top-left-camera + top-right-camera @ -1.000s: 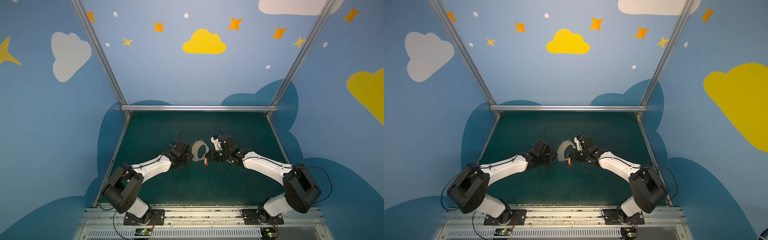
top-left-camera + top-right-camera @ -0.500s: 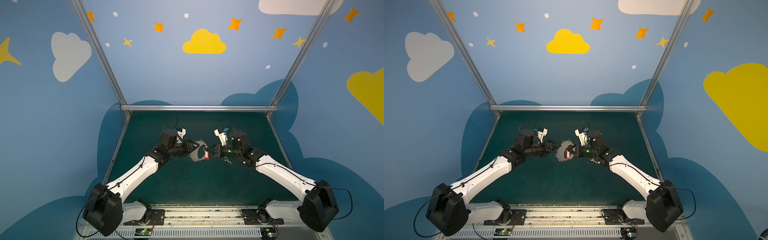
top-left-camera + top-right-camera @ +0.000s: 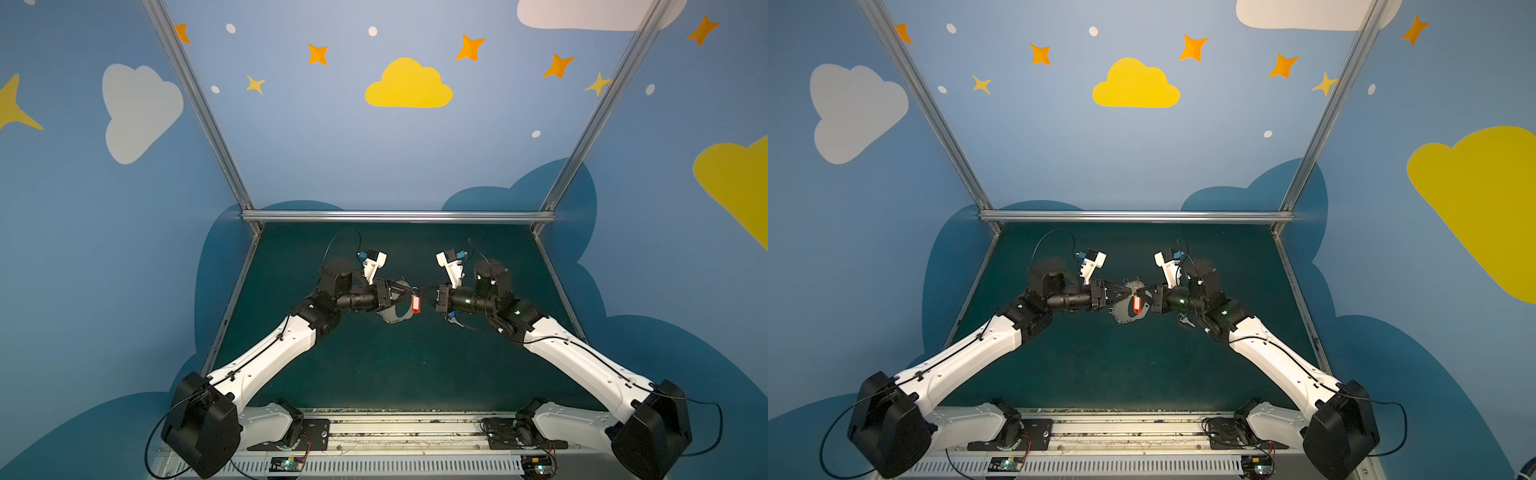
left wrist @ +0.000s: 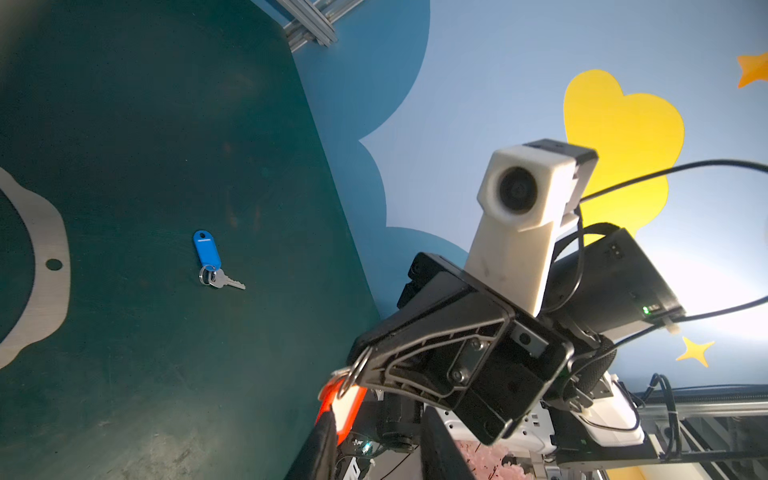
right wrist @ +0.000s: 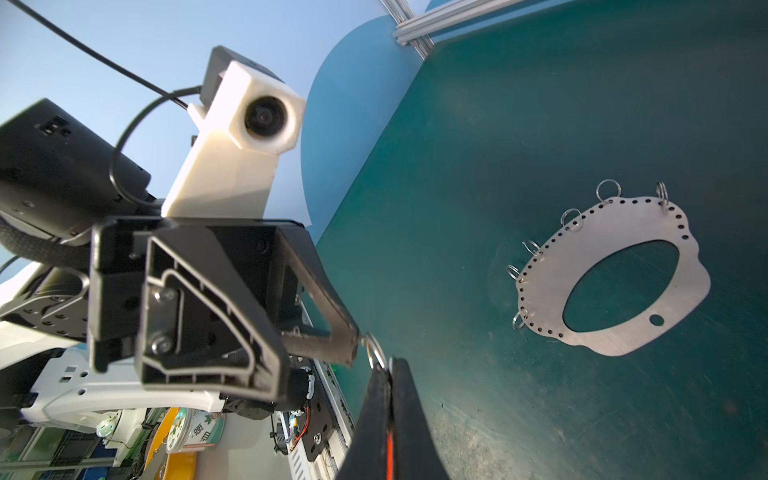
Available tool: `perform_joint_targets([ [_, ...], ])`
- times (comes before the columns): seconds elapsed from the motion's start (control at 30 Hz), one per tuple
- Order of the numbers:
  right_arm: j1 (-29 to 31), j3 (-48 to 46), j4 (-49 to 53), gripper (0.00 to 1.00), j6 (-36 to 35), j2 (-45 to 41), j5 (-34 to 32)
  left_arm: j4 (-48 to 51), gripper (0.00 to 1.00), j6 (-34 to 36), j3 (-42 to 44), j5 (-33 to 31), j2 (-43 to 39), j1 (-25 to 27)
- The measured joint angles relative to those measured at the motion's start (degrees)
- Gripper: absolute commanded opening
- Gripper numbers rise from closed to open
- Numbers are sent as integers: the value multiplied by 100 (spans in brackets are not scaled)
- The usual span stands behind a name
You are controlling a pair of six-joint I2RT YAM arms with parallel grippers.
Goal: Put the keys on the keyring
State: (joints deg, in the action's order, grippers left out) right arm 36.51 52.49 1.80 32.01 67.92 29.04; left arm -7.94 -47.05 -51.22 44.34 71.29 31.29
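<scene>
Above the middle of the table (image 3: pixel 374 374), the right gripper (image 5: pixel 385 370) is pressed closed on the red-tagged key (image 3: pixel 1136 306) (its split ring (image 5: pixel 375 351) pokes out at the tips). The left gripper (image 5: pixel 320 368) stands partly open, one fingertip (image 5: pixel 351 347) just beside that ring, gripping nothing that I can see. Below lie the keyring (image 5: pixel 615 274) and, near it, the blue-tagged key (image 4: pixel 210 259).

The keyring (image 5: pixel 623 224) is brushed, matt grey metal; the blue key tag (image 4: pixel 205 248) is glossy plastic; the worktop (image 4: pixel 137 124) is matt, scuffed green.
</scene>
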Motion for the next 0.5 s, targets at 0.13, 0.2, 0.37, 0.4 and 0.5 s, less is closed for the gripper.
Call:
perform_joint_targets([
  [0.13,0,0,-52,0,15,-92,59,2,24,52,-59,0,17,28],
  [0.2,0,0,-90,0,26,-118,87,7,24,85,-83,-4,20,33],
  [0.37,0,0,-177,0,52,-125,225,0,20,120,-133,-24,31,37],
  [0.4,0,0,-192,0,55,-125,256,0,17,122,-138,-26,37,39],
  [0.5,0,0,-208,0,61,-127,326,-2,5,151,-149,-20,76,39],
])
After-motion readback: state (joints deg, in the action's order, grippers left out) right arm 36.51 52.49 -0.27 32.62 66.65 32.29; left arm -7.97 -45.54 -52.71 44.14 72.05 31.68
